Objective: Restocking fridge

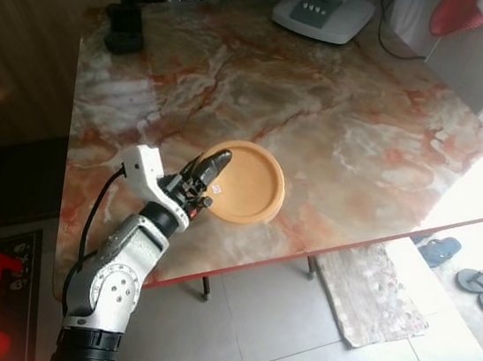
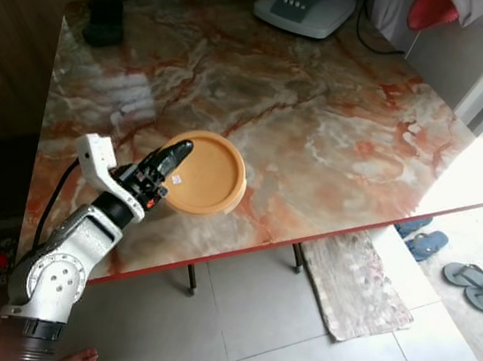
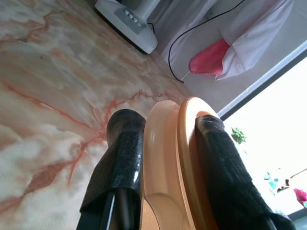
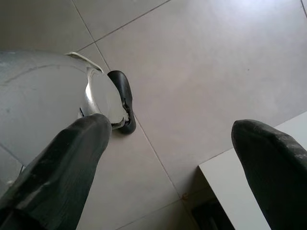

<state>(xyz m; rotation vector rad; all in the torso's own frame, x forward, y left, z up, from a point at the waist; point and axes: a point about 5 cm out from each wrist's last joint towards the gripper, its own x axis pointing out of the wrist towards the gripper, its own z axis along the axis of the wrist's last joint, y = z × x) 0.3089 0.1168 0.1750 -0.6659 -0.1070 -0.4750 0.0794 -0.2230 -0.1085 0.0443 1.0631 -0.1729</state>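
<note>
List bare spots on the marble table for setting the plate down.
Free: the table centre and right half, from the orange plate in the left hand to the right edge. Crowded: far edge, by the white fan base and black stand.

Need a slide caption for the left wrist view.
Left hand grips an orange plate by its rim above the marble table.

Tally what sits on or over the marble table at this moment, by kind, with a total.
Orange plate, held at its rim by the left gripper: 1
White fan base: 1
Black stand: 1
Total: 3
</note>
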